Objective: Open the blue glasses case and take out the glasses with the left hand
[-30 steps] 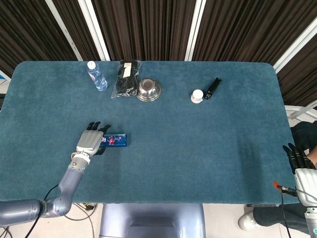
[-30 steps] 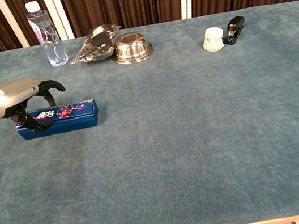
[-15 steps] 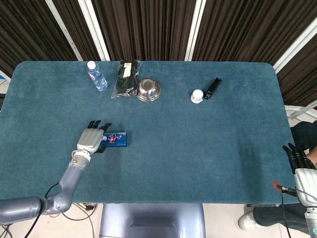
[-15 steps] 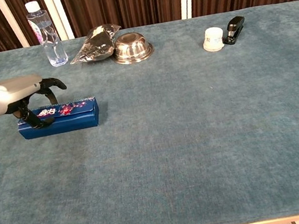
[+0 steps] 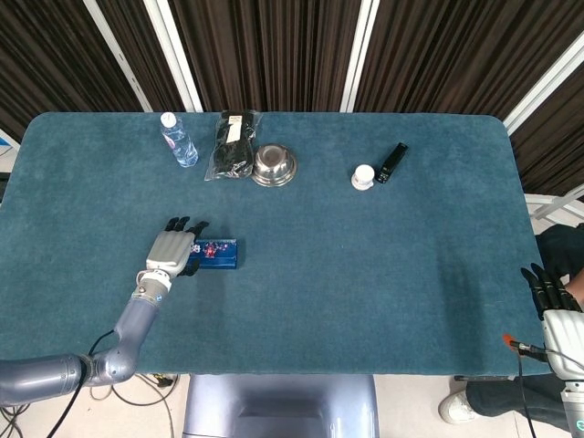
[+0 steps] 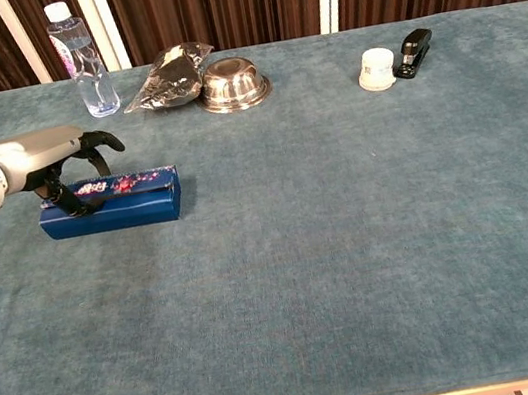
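On the teal table (image 5: 365,274) I counted one of each thing: one blue glasses case (image 6: 113,201), one clear water bottle (image 5: 179,140), one black bag of something in plastic wrap (image 5: 232,144), one steel bowl (image 5: 274,165) turned upside down, one small white jar (image 5: 363,176) and one black stapler (image 5: 393,161). The bottle, bag and bowl stood in a loose row along the far edge on the left side, the bag and bowl just beside each other; the jar and stapler sat together further right, well apart from the rest.

The case lay flat and barely open on the near-left part of the table, its long side running left to right. The left hand (image 5: 169,251) was draped over the case's left end, dark fingers (image 6: 93,143) arched over the lid and the thumb down against the front face, so it looked to be gripping that end. The right half of the case stuck out clear of the hand.

The right hand (image 5: 555,301) hung off the table's right edge, low down, with fingers held straight and holding nothing.
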Controlling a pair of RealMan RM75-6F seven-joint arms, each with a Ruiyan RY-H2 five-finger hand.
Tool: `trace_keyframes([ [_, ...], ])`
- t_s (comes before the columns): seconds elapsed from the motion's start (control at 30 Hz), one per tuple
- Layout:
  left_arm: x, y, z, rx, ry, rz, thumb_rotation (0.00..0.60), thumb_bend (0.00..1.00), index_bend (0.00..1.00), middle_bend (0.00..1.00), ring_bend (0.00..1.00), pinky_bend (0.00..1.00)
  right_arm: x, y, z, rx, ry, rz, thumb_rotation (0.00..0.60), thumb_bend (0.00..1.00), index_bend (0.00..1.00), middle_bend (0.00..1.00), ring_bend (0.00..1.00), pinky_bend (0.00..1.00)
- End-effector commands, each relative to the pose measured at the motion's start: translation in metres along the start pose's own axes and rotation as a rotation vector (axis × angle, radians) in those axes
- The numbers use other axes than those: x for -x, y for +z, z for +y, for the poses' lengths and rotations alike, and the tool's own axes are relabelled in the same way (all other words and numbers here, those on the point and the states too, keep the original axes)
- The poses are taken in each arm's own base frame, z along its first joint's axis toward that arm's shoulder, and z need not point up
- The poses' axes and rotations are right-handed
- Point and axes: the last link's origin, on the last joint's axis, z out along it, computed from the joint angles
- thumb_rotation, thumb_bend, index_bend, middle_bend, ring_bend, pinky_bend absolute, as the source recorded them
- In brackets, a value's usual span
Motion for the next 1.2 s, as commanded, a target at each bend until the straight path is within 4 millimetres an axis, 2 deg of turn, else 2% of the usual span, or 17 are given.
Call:
trace_keyframes([
  [0.03, 0.001, 0.002, 0.000, 0.000, 0.008, -0.002, 0.600, 0.63, 0.10, 0.22, 0.02, 0.03, 0.000, 0.000, 0.000, 0.000, 0.000, 0.000, 0.600, 0.15, 0.00, 0.00, 0.00, 0.21],
  [0.17, 0.001, 0.004, 0.000, 0.000, 0.015, 0.007, 0.600, 0.59, 0.07, 0.18, 0.01, 0.03, 0.000, 0.000, 0.000, 0.002, -0.001, 0.001, 0.600, 0.15, 0.00, 0.00, 0.00, 0.21],
  [0.53, -0.002, 0.012, 0.000, -0.013, 0.042, 0.044, 0.600, 0.53, 0.05, 0.16, 0.01, 0.03, 0.000, 0.000, 0.000, 0.003, -0.002, 0.001, 0.600, 0.15, 0.00, 0.00, 0.00, 0.21],
  [0.7, -0.008, 0.012, 0.001, -0.025, 0.017, 0.073, 0.600, 0.43, 0.05, 0.16, 0.01, 0.03, 0.000, 0.000, 0.000, 0.004, -0.001, 0.001, 0.600, 0.15, 0.00, 0.00, 0.00, 0.21],
  [0.93, -0.024, -0.002, -0.005, -0.031, -0.040, 0.123, 0.600, 0.23, 0.04, 0.15, 0.01, 0.03, 0.000, 0.000, 0.000, 0.003, 0.001, 0.002, 0.600, 0.15, 0.00, 0.00, 0.00, 0.21],
  [1.1, -0.035, -0.022, -0.015, -0.007, -0.047, 0.152, 0.600, 0.18, 0.04, 0.14, 0.01, 0.04, -0.001, 0.000, 0.000, 0.001, 0.001, 0.002, 0.600, 0.15, 0.00, 0.00, 0.00, 0.21],
  [1.2, -0.036, -0.035, -0.020, 0.011, -0.034, 0.156, 0.600, 0.16, 0.04, 0.15, 0.01, 0.09, -0.001, 0.000, 0.000, 0.000, 0.000, 0.003, 0.600, 0.15, 0.00, 0.00, 0.00, 0.21],
])
